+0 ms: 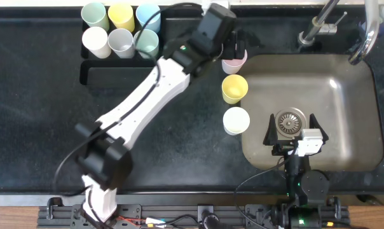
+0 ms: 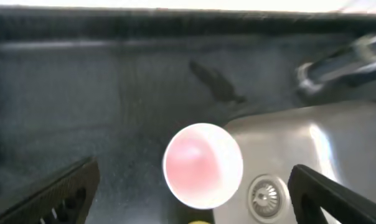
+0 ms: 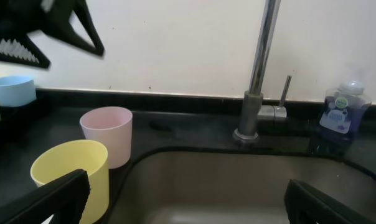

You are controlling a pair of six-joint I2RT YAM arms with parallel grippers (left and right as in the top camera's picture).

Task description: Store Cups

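Left gripper (image 2: 193, 169) held spread wide above pink cup (image 2: 203, 163), arm stretched diagonally far-right. Cup set upright at sink (image 1: 344, 70) left rim, yellow cup (image 1: 234, 88) just nearer, bare counter (image 1: 39, 114) left. Right gripper (image 1: 292, 129) held spread over sink.

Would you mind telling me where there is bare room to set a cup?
Free: countertop left of the left arm, and the black tray beside the cup rack. Crowded: the sink edge, with pink cup, yellow cup, white cup.

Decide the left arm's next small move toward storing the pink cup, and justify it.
Probably lower the left gripper straight down. Its fingers stand open, and the pink cup sits upright below and between them, not yet gripped.
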